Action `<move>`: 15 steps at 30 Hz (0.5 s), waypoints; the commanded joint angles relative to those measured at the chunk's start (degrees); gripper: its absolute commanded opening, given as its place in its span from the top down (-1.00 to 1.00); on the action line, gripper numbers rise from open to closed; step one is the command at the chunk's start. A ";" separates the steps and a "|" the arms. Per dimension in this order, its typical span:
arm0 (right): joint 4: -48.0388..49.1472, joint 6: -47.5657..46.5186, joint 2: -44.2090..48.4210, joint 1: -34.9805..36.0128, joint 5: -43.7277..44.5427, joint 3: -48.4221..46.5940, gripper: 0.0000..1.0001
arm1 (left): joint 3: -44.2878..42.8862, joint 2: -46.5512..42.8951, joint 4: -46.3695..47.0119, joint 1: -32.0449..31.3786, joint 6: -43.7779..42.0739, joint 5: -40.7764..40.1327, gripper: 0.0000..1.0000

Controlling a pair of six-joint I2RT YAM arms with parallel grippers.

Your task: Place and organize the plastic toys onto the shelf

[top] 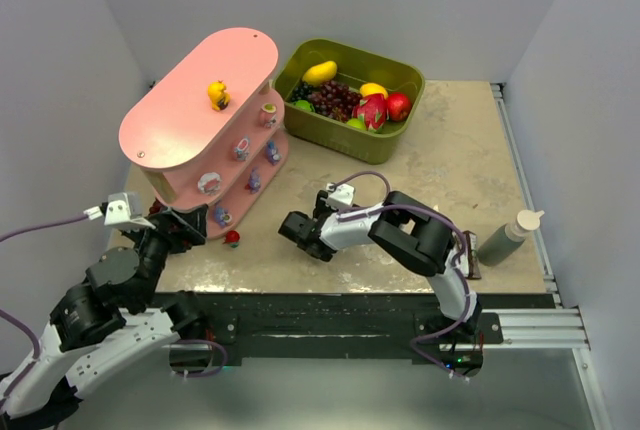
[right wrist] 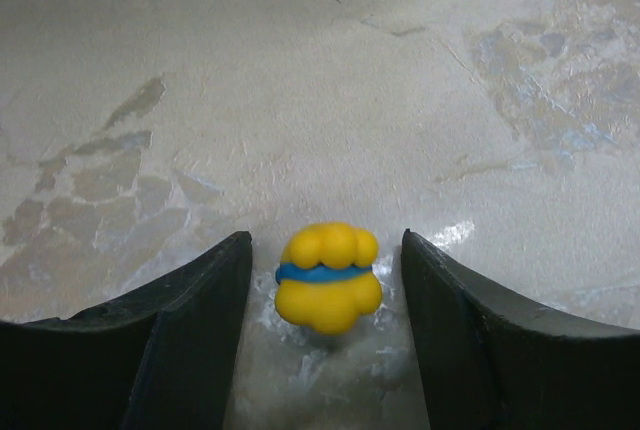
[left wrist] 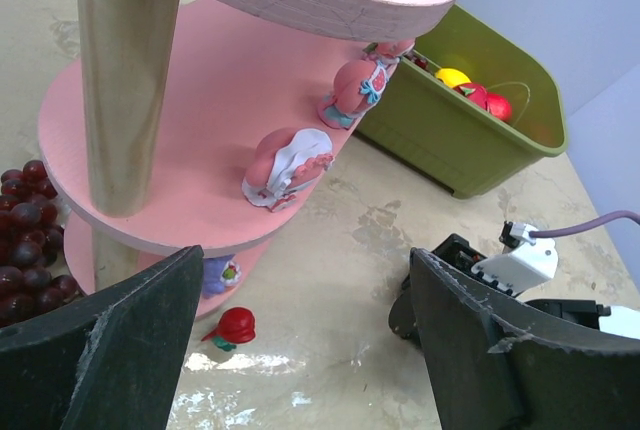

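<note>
The pink three-tier shelf (top: 200, 100) stands at the back left. A yellow toy (top: 217, 95) sits on its top board, and several small pink and purple toys (top: 243, 148) line the lower boards. In the left wrist view three pink toys (left wrist: 288, 165) rest on the middle board and a purple one (left wrist: 218, 275) on the bottom board. A red toy (left wrist: 235, 325) lies on the table by the shelf's foot. My left gripper (left wrist: 305, 260) hangs open well above and short of it. My right gripper (right wrist: 325, 250) is down at the table, open, straddling a yellow toy with a blue band (right wrist: 328, 280), a gap on each side.
An olive bin (top: 400, 75) of larger fruits stands behind the right arm. A dark grape bunch (left wrist: 25, 240) lies behind the shelf's post. A green bottle (top: 510, 235) stands at the right edge. The right arm (left wrist: 520, 270) is near the left gripper.
</note>
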State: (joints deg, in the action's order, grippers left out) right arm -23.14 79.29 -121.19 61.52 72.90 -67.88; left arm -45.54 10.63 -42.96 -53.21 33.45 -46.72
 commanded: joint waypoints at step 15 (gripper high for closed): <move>0.46 -3.88 -6.87 -2.01 -7.86 -0.15 0.17 | -1.57 1.93 -1.07 0.04 1.88 -2.76 -0.76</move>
State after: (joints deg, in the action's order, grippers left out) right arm -17.89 74.59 -123.50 60.53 75.09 -69.54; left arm -45.54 12.19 -44.31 -53.21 33.91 -48.10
